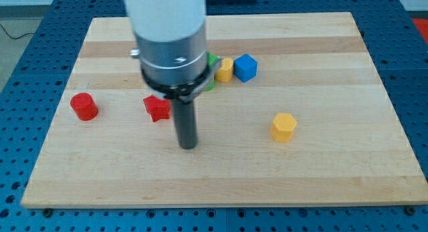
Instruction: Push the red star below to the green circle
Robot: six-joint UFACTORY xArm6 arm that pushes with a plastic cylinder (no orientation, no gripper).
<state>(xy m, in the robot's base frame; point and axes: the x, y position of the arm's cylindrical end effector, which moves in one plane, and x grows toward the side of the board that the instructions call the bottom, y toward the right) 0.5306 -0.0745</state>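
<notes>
Red star [156, 108] just left of my tip [188, 146], two red, two yellow, one blue, tool's state untellable

Wooden board [321, 172] with coloured blocks [283, 127]

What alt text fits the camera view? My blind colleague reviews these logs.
My tip rests on a wooden board, just right of and below a red star. A red cylinder sits left; yellow and blue blocks and a partly hidden green block sit above.
</notes>
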